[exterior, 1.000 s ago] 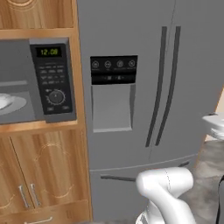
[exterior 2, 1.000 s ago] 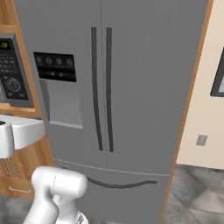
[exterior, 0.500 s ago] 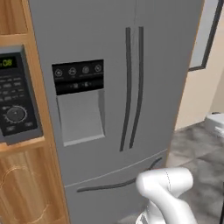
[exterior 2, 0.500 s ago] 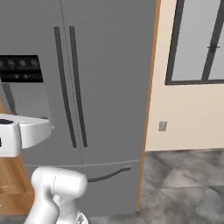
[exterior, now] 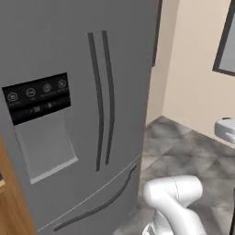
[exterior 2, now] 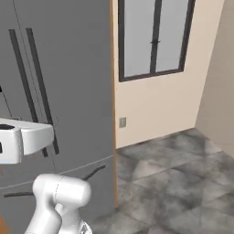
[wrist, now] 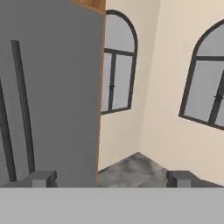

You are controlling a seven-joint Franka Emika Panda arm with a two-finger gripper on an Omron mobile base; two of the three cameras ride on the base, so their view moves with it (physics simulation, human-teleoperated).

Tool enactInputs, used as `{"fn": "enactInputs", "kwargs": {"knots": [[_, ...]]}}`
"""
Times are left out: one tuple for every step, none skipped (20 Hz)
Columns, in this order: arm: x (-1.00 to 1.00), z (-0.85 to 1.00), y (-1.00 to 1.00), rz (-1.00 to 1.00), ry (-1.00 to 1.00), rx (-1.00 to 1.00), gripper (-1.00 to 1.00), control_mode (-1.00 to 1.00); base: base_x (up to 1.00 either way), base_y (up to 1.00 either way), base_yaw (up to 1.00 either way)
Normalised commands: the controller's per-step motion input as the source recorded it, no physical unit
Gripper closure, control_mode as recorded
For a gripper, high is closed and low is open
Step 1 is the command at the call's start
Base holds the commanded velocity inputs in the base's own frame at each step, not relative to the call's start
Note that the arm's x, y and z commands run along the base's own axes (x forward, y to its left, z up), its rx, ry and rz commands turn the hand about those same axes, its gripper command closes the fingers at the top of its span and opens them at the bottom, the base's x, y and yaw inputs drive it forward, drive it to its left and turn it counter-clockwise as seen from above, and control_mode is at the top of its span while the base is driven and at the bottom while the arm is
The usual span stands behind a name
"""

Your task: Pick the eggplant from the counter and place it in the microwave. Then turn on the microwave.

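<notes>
view swung right off the microwave, past the fridge [exterior: 69,114] | pincer [wrist: 109,178] spread wide, empty | eggplant nowhere by the fridge, so we figured we were driving to find it

White jointed arm [exterior: 172,197] is rising from the base; its dark two-finger gripper [wrist: 111,178] is holding its jaws wide apart, empty.

Both base views look forward from behind the arm, close on the grey fridge [exterior: 82,114]; the hand view faces along the jaws at its edge, sharing the arched window [wrist: 116,74] wall.
</notes>
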Motion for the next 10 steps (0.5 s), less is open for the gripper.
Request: {"fn": "enactInputs", "kwargs": {"knots": [[0.0,0.0,0.0,0.0,0.0,0.0,-1.0,1.0,0.0,-0.08,-0.56],[0.0,0.0,0.0,0.0,0.0,0.0,-1.0,1.0,0.0,-0.06,-0.57],[0.0,0.0,0.0,0.0,0.0,0.0,-1.0,1.0,0.0,-0.04,-0.58],[0.0,0.0,0.0,0.0,0.0,0.0,-1.0,1.0,0.0,-0.05,-0.6],[0.0,0.0,0.0,0.0,0.0,0.0,-1.0,1.0,0.0,-0.07,-0.6],[0.0,0.0,0.0,0.0,0.0,0.0,-1.0,1.0,0.0,-0.08,-0.6],[0.0,0.0,0.0,0.0,0.0,0.0,-1.0,1.0,0.0,-0.09,-0.6],[0.0,0.0,0.0,0.0,0.0,0.0,-1.0,1.0,0.0,-0.11,-0.6],[0.0,0.0,0.0,0.0,0.0,0.0,-1.0,1.0,0.0,-0.12,-0.6],[0.0,0.0,0.0,0.0,0.0,0.0,-1.0,1.0,0.0,-0.16,-0.6]]}}
